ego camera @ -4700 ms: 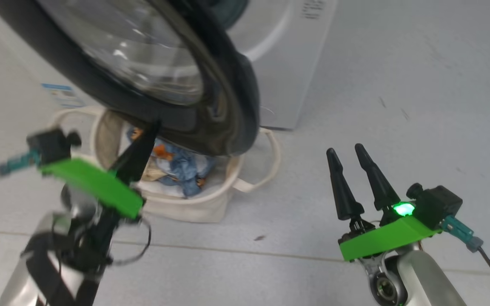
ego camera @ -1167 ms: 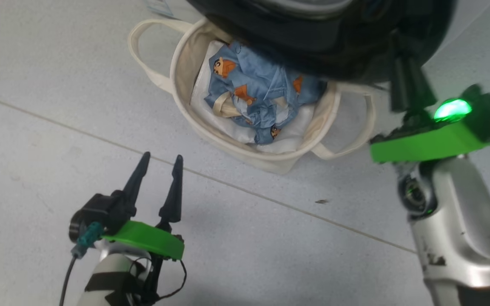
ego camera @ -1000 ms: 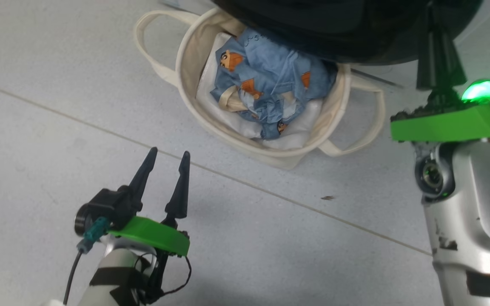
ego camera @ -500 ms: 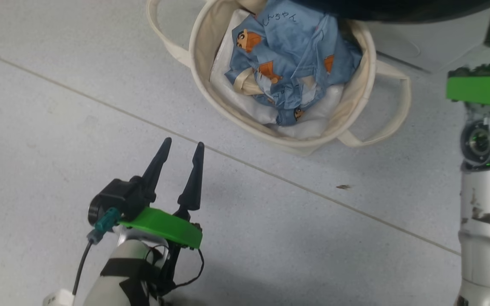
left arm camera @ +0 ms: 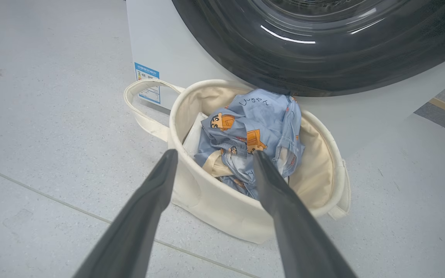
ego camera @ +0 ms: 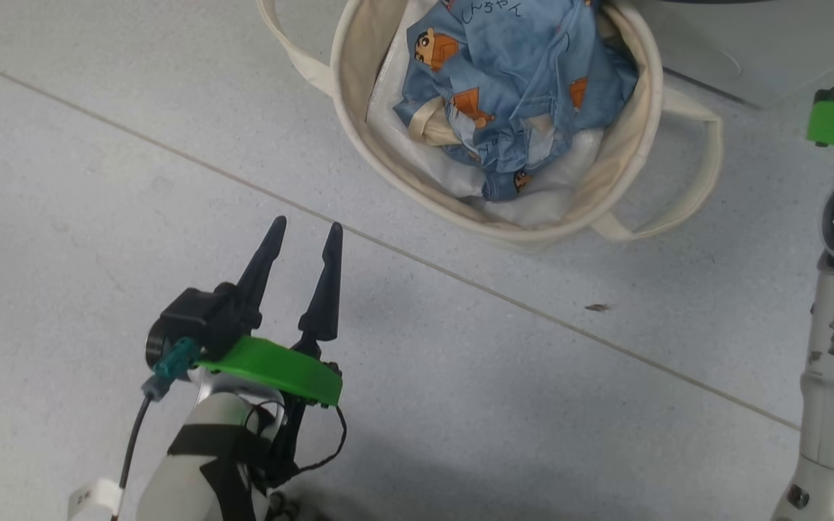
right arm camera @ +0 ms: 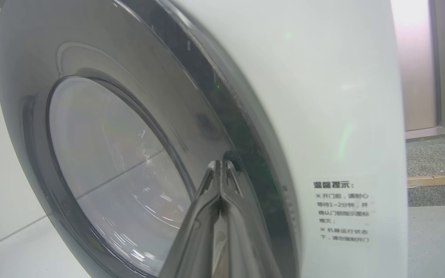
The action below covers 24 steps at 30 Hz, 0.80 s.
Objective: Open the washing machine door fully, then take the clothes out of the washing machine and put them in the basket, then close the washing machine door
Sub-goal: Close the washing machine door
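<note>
Head view: the left gripper (ego camera: 307, 224) hangs over the floor (ego camera: 98, 181), fingers spread wide with nothing in them, a fair way from the basket (ego camera: 341, 108). The clothes (ego camera: 518, 79) sit bunched in its middle. Left wrist view: the basket stands right at the washing machine (left arm camera: 168, 46) base, under the washing machine door (left arm camera: 323, 65). Right wrist view: the right gripper (right arm camera: 220, 166) is pinched together and empty, tips at the door's black rim.

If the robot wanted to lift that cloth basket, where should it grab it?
Probably by the looped handle on the robot's right, coming from above: it stands out from the soft basket, leaving a gap for a finger. The clothes heap over the middle.
</note>
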### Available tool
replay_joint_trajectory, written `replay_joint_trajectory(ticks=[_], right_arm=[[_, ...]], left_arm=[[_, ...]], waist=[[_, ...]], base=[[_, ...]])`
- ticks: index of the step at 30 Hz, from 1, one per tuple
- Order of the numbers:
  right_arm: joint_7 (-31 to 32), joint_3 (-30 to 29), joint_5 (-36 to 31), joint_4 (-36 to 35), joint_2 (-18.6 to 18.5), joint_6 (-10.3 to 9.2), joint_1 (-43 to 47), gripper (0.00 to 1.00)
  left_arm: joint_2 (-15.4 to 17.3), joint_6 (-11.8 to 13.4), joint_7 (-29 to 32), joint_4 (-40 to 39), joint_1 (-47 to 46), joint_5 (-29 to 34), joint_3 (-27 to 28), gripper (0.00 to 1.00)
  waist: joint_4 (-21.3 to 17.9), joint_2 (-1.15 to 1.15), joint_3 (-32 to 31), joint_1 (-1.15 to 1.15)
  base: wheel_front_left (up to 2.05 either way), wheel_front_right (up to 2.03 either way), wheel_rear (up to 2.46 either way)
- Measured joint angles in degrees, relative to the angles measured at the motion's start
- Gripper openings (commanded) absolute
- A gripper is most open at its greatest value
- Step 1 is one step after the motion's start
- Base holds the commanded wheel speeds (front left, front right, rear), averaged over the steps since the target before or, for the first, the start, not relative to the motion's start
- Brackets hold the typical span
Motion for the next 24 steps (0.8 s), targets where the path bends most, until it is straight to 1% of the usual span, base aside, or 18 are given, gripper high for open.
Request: replay_joint_trajectory(ticks=[6,7,9,16,22,24], right_arm=[[0.01,1.15,0.19,0.66,-0.08,-0.02,1.18,0.00],[0.01,2.00,0.20,0.87,-0.10,-0.02,2.80,0.00],[0.01,3.21,0.30,0.92,-0.10,-0.02,5.45,0.00],[0.01,8.48,1.71,0.01,-0.07,-0.02,15.64,0.00],[0.02,14.69,3.78,0.07,0.04,-0.02,22.91,0.00],[0.09,15.72,3.88,0.34,0.31,-0.02,24.99,0.00]], left_arm=[[-0.10,0.11,0.00,0.89,0.02,-0.65,0.58,1.00],[-0.13,0.57,0.00,1.18,0.05,-0.63,1.80,1.00],[-0.12,0.56,0.00,1.68,0.32,-0.18,2.89,1.00],[-0.12,-0.04,0.00,3.77,5.53,1.21,6.59,1.00],[0.05,0.49,0.00,4.89,10.34,2.88,10.72,1.00],[0.04,0.43,0.00,4.88,11.66,3.87,11.37,1.00]], waist=[[-0.08,0.00,-1.58,0.00],[-0.18,0.00,-2.75,0.00],[-0.30,0.00,-4.33,0.00],[-1.48,0.00,-11.61,-0.01],[-3.78,0.00,-18.44,-0.01],[-4.81,0.00,-20.58,-0.01]], base=[[0.00,0.00,0.00],[0.00,0.00,0.00],[0.00,0.00,0.00],[0.00,0.00,0.00],[0.00,0.00,0.00],[0.00,0.00,0.00]])
